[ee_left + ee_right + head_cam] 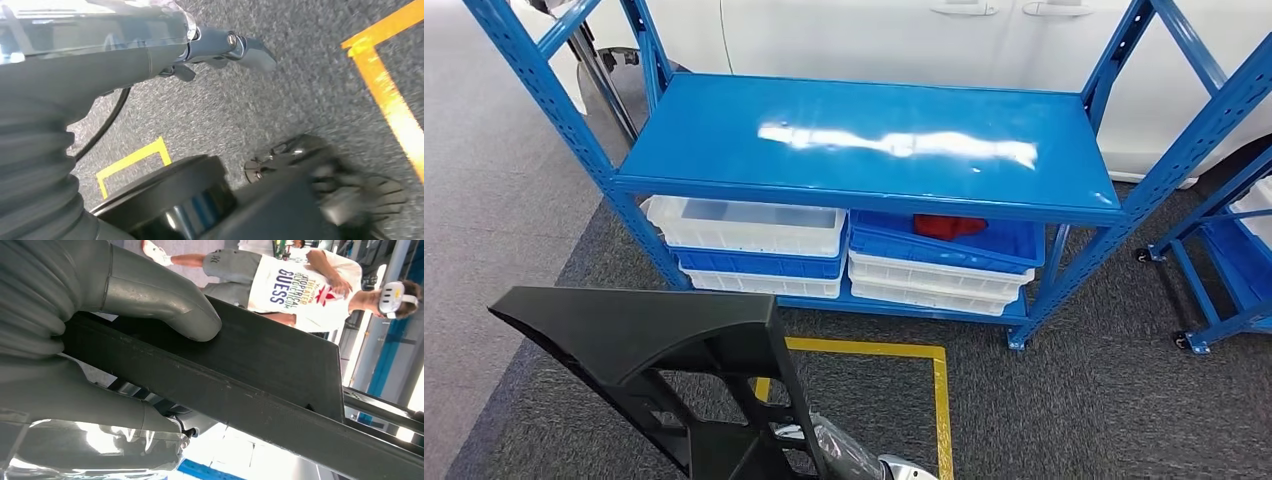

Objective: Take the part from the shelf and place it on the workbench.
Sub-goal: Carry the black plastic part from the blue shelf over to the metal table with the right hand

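Note:
The part [654,350] is a large black plastic piece, triangular with open ribs, raised at the lower left of the head view in front of the blue shelf [864,135]. My right hand [75,340] grips it, the grey thumb [165,305] pressed on its flat black face [280,370] and the fingers underneath. The plastic-wrapped silver forearm [854,455] rises behind the part at the bottom edge. My left hand [220,47] hangs over the grey carpet with its fingers stretched out and nothing in them.
The shelf's top board is bare and glossy. Below it stand stacked white and blue bins [744,240], one holding a red item [949,225]. A yellow floor marking [939,400] lies in front. A second blue rack [1224,260] stands at right, a white car [874,40] behind. A person wearing a headset [300,285] stands nearby.

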